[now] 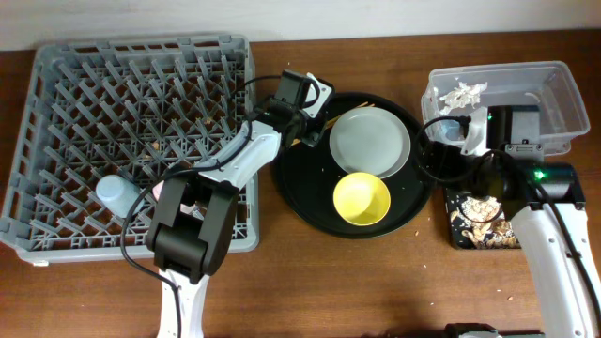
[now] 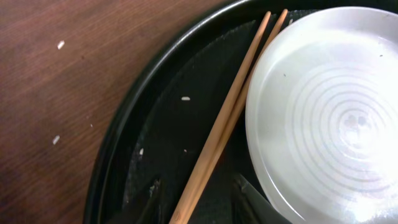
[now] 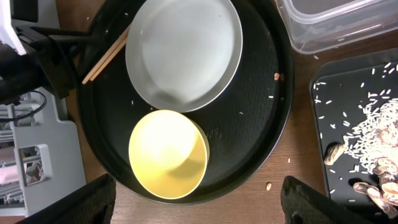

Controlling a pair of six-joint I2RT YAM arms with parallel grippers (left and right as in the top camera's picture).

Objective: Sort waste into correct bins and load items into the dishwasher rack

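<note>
Two wooden chopsticks (image 2: 227, 118) lie on the round black tray, against the rim of the pale plate (image 2: 329, 112). My left gripper (image 2: 199, 208) is open, low over the tray, one finger on each side of the chopsticks' near end; overhead it is at the tray's left edge (image 1: 305, 122). My right gripper (image 3: 199, 205) is wide open and empty, high above the table and at the tray's right edge overhead (image 1: 437, 145). A blue cup (image 1: 117, 194) sits in the grey rack (image 1: 56, 84). The white napkin (image 1: 465, 92) lies in the clear tub (image 1: 563, 94).
The round black tray (image 1: 300, 202) holds the plate (image 1: 369, 143) and the bowl (image 1: 362, 199). The shallow black tray (image 1: 455, 239) at the right holds rice grains and brown scraps (image 3: 373, 155). Crumbs dot the wood around both trays. A bit of pink (image 1: 165, 188) shows beside the left arm.
</note>
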